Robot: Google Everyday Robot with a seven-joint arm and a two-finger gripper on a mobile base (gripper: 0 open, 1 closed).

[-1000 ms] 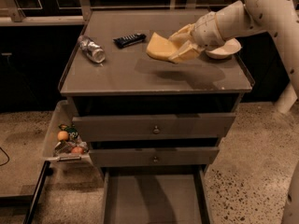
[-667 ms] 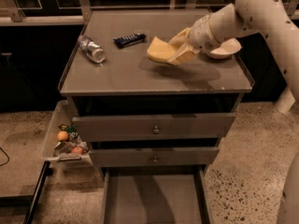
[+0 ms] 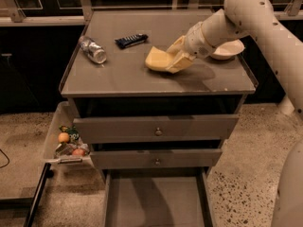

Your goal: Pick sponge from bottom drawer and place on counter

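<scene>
The pale yellow sponge (image 3: 156,59) is at the middle of the grey counter (image 3: 123,77), its lower edge at or just above the surface. My gripper (image 3: 174,60) reaches in from the right on the white arm and is shut on the sponge's right end. Below the two knobbed drawers, the bottom drawer (image 3: 156,200) stands pulled open with a bare grey floor.
A white bowl (image 3: 228,49) sits at the counter's right rear, just behind my wrist. A plastic bottle (image 3: 93,49) lies at the left, and a dark wrapped bar (image 3: 131,40) behind the sponge. A side bin (image 3: 56,126) with fruit hangs at the cabinet's left.
My gripper has come down and slightly left with the sponge, bringing it from above the counter to the surface.
</scene>
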